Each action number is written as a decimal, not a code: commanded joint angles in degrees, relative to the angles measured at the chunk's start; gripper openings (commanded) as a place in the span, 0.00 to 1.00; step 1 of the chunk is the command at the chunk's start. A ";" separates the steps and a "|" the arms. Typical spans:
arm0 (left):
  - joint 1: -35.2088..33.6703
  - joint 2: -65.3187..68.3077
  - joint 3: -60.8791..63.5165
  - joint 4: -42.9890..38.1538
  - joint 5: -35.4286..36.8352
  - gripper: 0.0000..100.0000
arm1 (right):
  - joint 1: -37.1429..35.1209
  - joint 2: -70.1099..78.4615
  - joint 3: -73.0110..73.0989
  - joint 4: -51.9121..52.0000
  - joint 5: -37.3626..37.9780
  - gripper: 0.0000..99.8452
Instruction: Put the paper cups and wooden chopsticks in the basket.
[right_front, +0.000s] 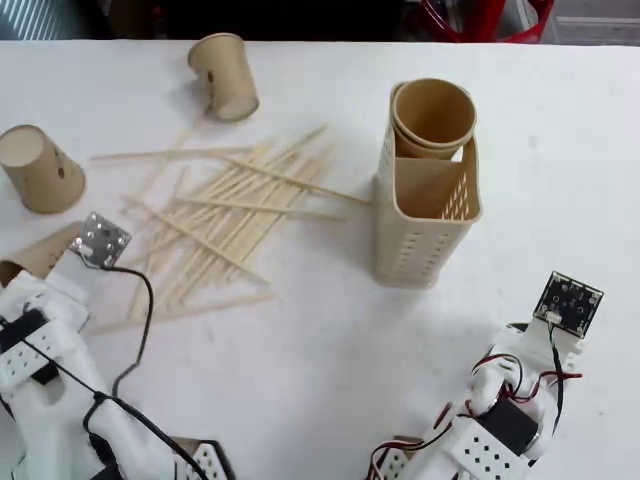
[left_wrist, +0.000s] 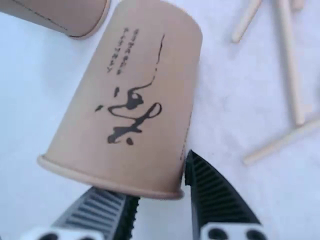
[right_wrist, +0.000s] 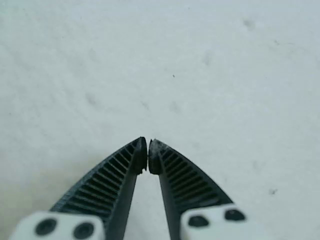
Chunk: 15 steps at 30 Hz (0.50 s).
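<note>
The left arm (right_front: 40, 335) covers most of one paper cup (right_front: 30, 257).

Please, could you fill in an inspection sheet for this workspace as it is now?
Surface: white table, bare under the right gripper.
Job's things: basket upright, nested cups in its far compartment; far cup on its side; left cup mouth down; near cup on its side; chopsticks scattered beside the basket.
Clutter: nothing seen.
Grippers: left gripper open at the near cup's rim; right gripper shut, holding nothing.
Cables: black cable on the left arm; red and black wires on the right arm.
Surroundings: red object beyond the table.
</note>
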 joint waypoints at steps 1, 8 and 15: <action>6.55 -1.63 -1.23 -2.11 8.26 0.14 | 0.40 0.40 0.35 -0.57 0.70 0.02; 11.56 -1.63 -1.49 -8.70 15.56 0.14 | 0.40 0.40 0.35 -0.57 0.70 0.02; 17.98 -1.45 -2.55 -10.37 17.85 0.03 | 0.40 0.40 0.35 -0.57 0.70 0.02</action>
